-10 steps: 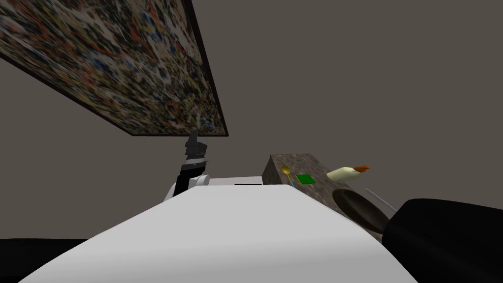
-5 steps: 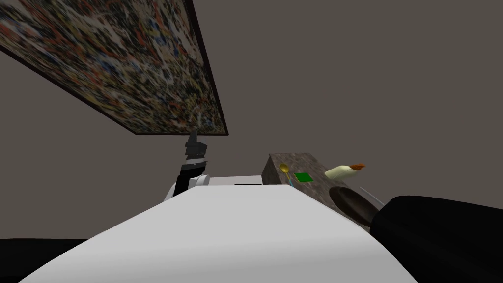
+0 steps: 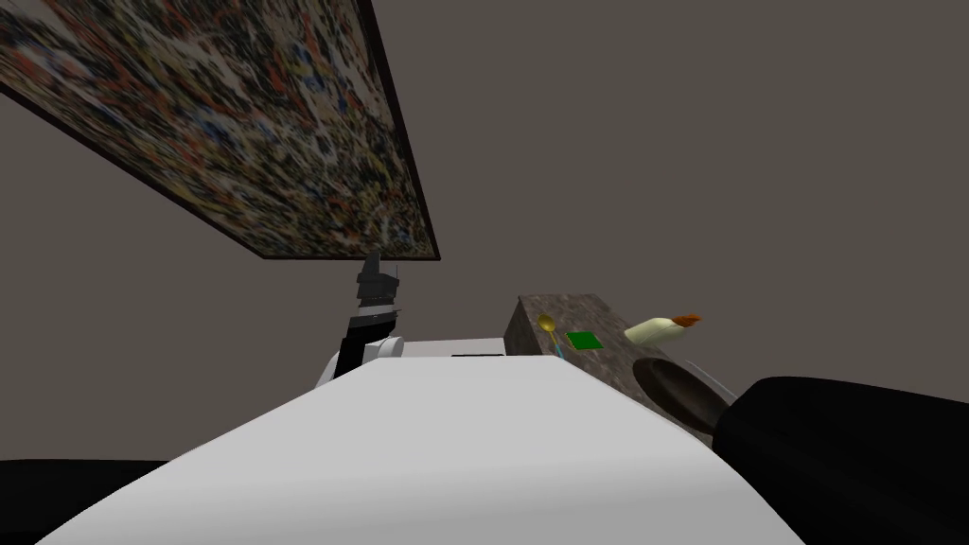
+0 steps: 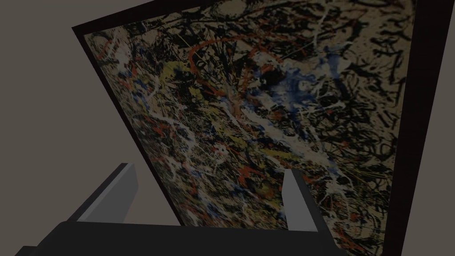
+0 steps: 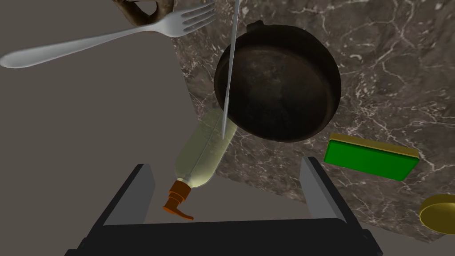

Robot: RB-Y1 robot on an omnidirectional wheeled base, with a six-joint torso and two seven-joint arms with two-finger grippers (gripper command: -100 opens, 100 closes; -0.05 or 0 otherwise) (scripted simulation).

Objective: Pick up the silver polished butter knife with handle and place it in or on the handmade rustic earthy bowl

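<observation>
Fingers of my right gripper [image 5: 225, 163] are spread wide and hold nothing. Ahead of them, on the dark marbled stone counter [image 5: 391, 53], lies the long thin silver butter knife [image 5: 229, 71]. It runs straight away from the gripper, along the side of the dark brown round bowl [image 5: 284, 84]. In the right wrist view it crosses the bowl's rim, but I cannot tell if the two touch. One end of the knife sits over a pale see-through bottle with an orange pump [image 5: 202, 151]. A shiny silver fork [image 5: 111, 38] is near the other end. A flat green block with a yellow edge [image 5: 371, 158] is on the bowl's other side from the knife.

I think the knife is hard, stiff and light. It looks smooth, so it may slip. It is very thin and low, so a grab from the top could miss. The best place to hold it looks like the middle of its length, with one finger on each long side. I cannot tell which end is the handle.

My left gripper [image 4: 208, 171] is lifted up on my left side, fingers spread, holding nothing.

A second ago, more of the knife and bowl showed in the head view. Now a big black shape [image 3: 852, 454], likely my right arm, covers more of them. My whole body has shifted a tiny bit too. In the last half second hardly anything has changed.
</observation>
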